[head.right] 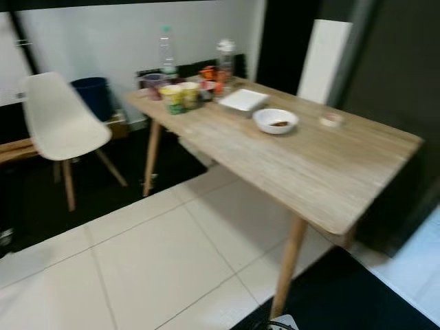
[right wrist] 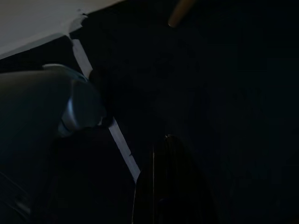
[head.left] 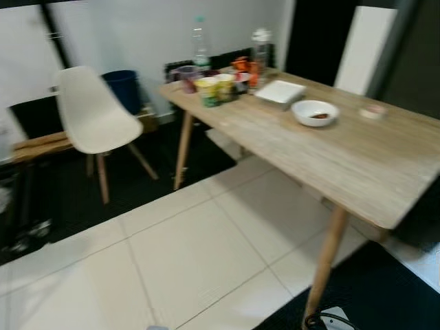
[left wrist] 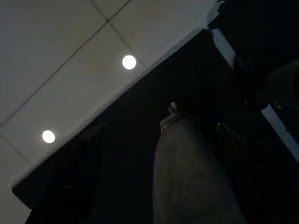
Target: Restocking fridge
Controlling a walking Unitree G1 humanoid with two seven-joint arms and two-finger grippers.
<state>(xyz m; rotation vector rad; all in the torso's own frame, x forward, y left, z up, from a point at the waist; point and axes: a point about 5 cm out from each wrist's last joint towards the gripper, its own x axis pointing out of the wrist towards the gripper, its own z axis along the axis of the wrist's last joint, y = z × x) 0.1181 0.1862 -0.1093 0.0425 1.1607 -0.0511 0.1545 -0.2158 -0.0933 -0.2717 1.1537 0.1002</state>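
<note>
A light wooden table [head.left: 357,158] stands ahead and to the right. At its far end are a clear plastic bottle [head.left: 199,45], a second clear bottle [head.left: 260,47], a purple cup [head.left: 187,78], two yellow-green tubs [head.left: 207,91] and some orange-red packs [head.left: 242,66]. Nearer along the table lie a white square plate [head.left: 280,91], a white bowl [head.left: 315,112] with something brown in it, and a small pale roll of tape [head.left: 372,111]. Both arms hang idle low over the floor. Their wrist views are very dark, with pale floor tiles [left wrist: 56,56] at one side.
A white shell chair [head.left: 93,113] stands left of the table, with a blue bin [head.left: 124,86] behind it and a low wooden bench [head.left: 41,146] by the wall. A tall white panel [head.left: 364,48] stands behind the table. Pale tiles [head.left: 192,254] lie in front, with dark mats around them.
</note>
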